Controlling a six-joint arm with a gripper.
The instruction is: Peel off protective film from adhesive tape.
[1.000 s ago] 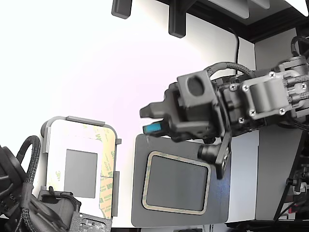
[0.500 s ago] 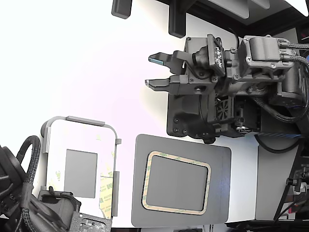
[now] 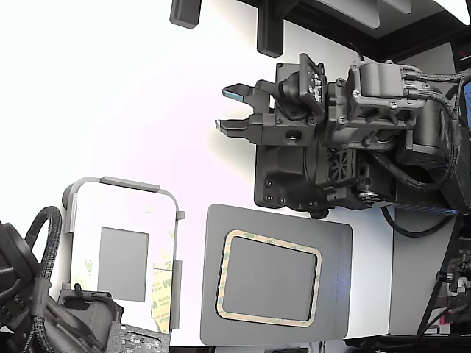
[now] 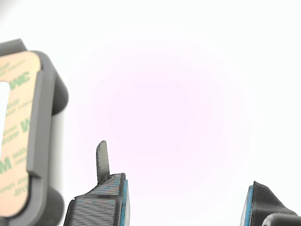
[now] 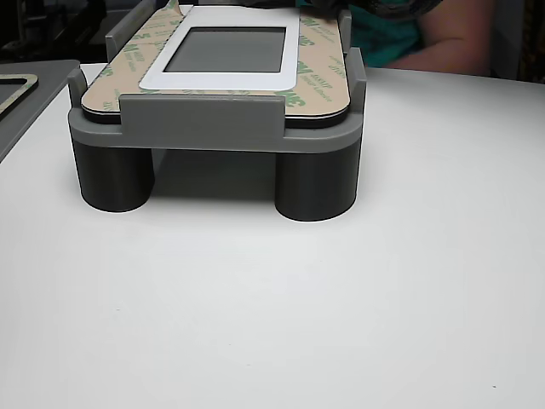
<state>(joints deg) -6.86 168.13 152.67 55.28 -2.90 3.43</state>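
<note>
Gripper (image 3: 229, 109) hovering with jaws apart, nothing between, protective film (image 3: 163, 290) lying in grey fixture (image 3: 121, 184), near corner hidden by cabling (image 3: 29, 294)

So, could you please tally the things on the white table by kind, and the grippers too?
Fixture: 1 — grey holder carrying the panel with its film
Plate: 1 — dark grey plate with a tan ring
Gripper: 2 — one gripper, open and empty, and another by the fixture
Total: 4
</note>
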